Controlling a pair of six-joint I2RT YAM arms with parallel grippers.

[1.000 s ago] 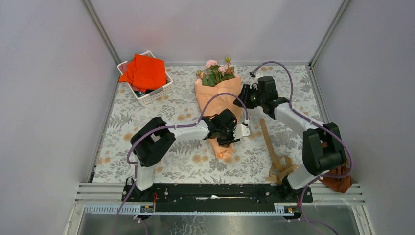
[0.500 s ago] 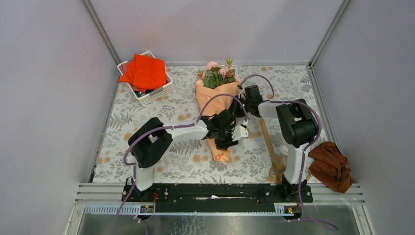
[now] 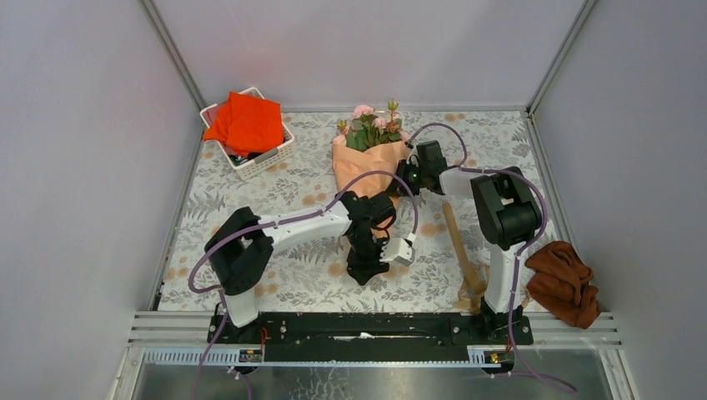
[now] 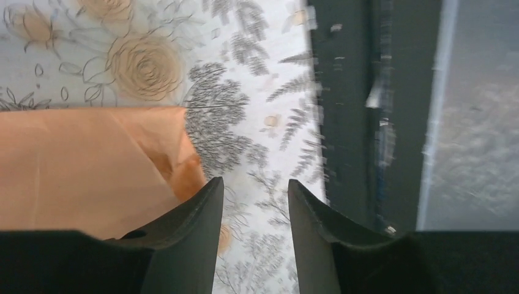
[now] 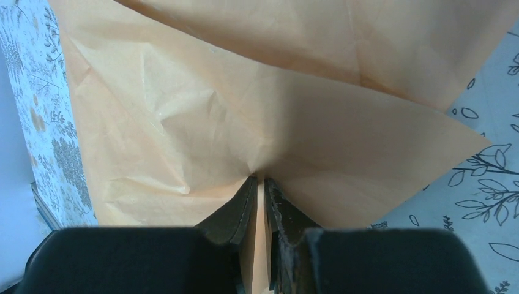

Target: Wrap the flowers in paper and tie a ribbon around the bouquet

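Top external view: at the far left corner of the counter (image 3: 292,192), which has a pale cover printed with leaves and tan roses, a white basket (image 3: 265,160) holds a bright orange-red cloth (image 3: 246,122). Right of it, the left gripper (image 3: 365,271) hangs low over the near middle of the counter, pointing toward the near edge. In the left wrist view its fingers (image 4: 202,214) stand apart with only the patterned cover between them. The narrow end of the paper (image 4: 79,165) lies just beside one finger, outside the gap. It is peach-orange, with a darker fold at its tip.

The bouquet (image 3: 368,148) lies at the far middle of the counter, heads toward the back wall. The flowers (image 3: 371,127), small pink roses among green leaves, spill from the wide mouth of the paper cone. The cone narrows toward the near edge until the left arm hides it.

The right gripper (image 3: 406,177) sits at the cone's right edge. In the right wrist view its fingers (image 5: 235,205) are pinched together on a fold of the paper, and creases radiate from the grip.

Further right, apart from the bouquet, the ribbon (image 3: 457,242) lies as a narrow tan strip, ending in a loose tangle by the right arm's base. A rust-brown cloth (image 3: 565,283) sits crumpled at the near right corner.
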